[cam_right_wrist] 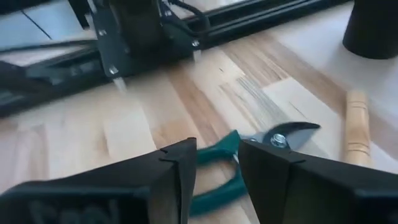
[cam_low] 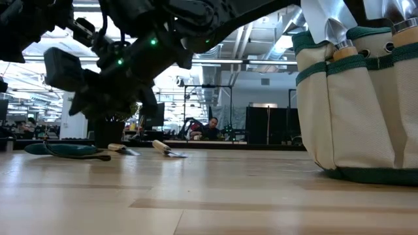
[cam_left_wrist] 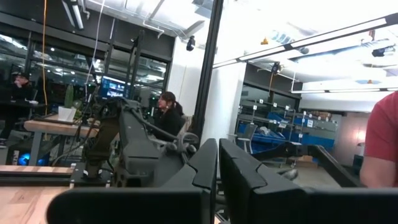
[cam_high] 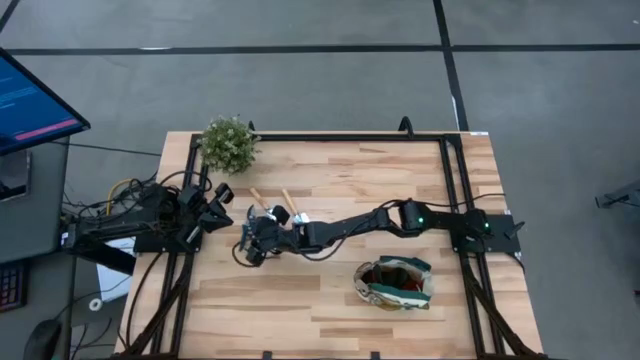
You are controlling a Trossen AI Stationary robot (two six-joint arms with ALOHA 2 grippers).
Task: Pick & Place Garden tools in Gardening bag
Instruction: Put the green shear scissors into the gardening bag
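Observation:
Green-handled pruning shears (cam_right_wrist: 227, 165) lie flat on the table; they also show in the low view (cam_low: 65, 150). My right gripper (cam_right_wrist: 217, 155) is open and hovers just above them, a finger on either side of the green handles, touching nothing. In the high view it is left of the table's middle (cam_high: 252, 243). Two wooden-handled hand tools (cam_high: 262, 201) (cam_high: 291, 206) lie just beyond it. The beige gardening bag (cam_high: 395, 283) with green trim stands at the near right and holds tools in its pockets (cam_low: 339, 39). My left gripper (cam_high: 220, 196) waits, shut, at the table's left edge.
A bushy green potted plant (cam_high: 228, 143) stands at the far left corner; its dark pot (cam_right_wrist: 373, 25) is close behind the tools. A black frame (cam_high: 320, 137) runs along the table's edges. Bare wood lies along the near side, left of the bag.

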